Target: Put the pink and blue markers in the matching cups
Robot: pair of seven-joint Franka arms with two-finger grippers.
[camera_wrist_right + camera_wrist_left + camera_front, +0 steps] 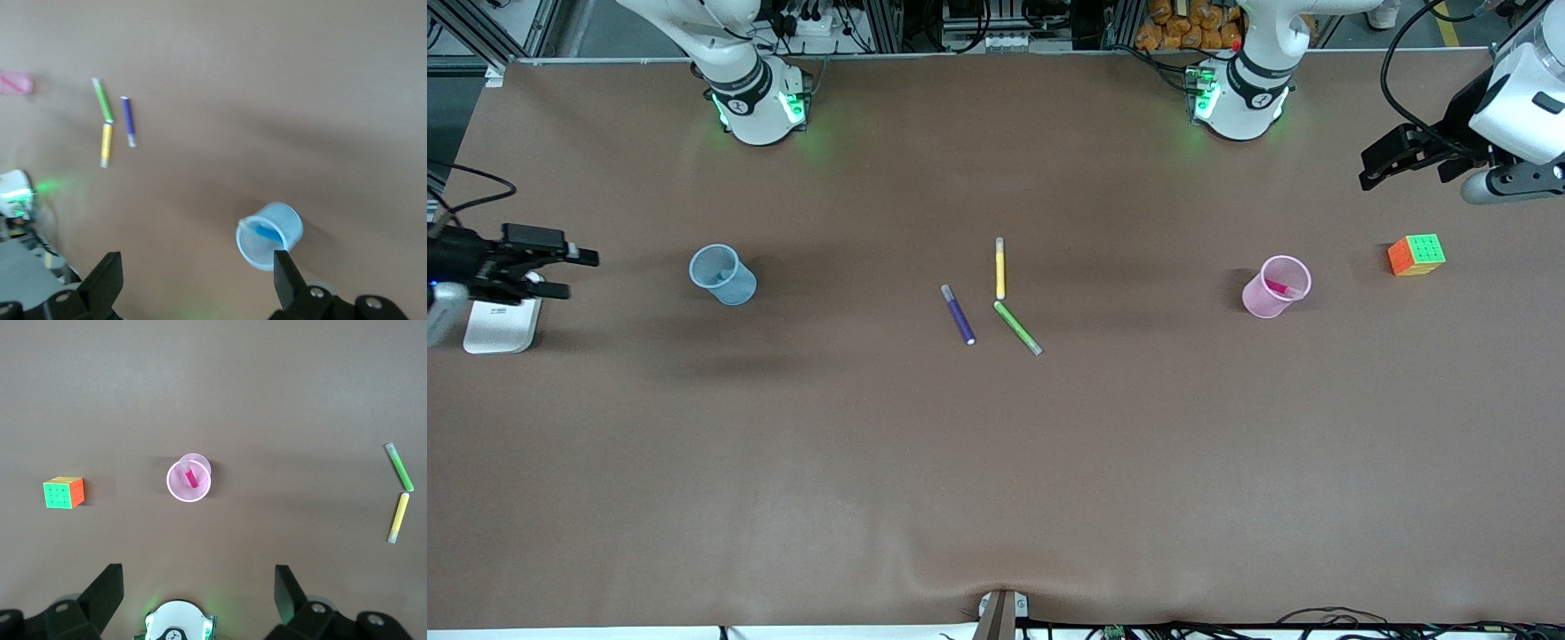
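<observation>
My right end effector [578, 271] hangs released at the nine o'clock edge of the desk [996, 462], over a white box [503, 324]. Next comes the pale blue cup [723, 275], upright, with the blue marker [267, 233] lying inside it, as the right wrist view shows. At the desk's middle lie three pens: the dark purple pen [959, 314], the yellow pen [1000, 268] and, at its five o'clock, the green pen [1017, 327], their near ends just beside each other. Toward three o'clock stands the pale pink cup [1276, 286] with the pink marker [1282, 288] in it. Farther on sits a puzzle cube [1416, 254]. My left end effector [1371, 169] waits, fingers spread, above it at one o'clock.
</observation>
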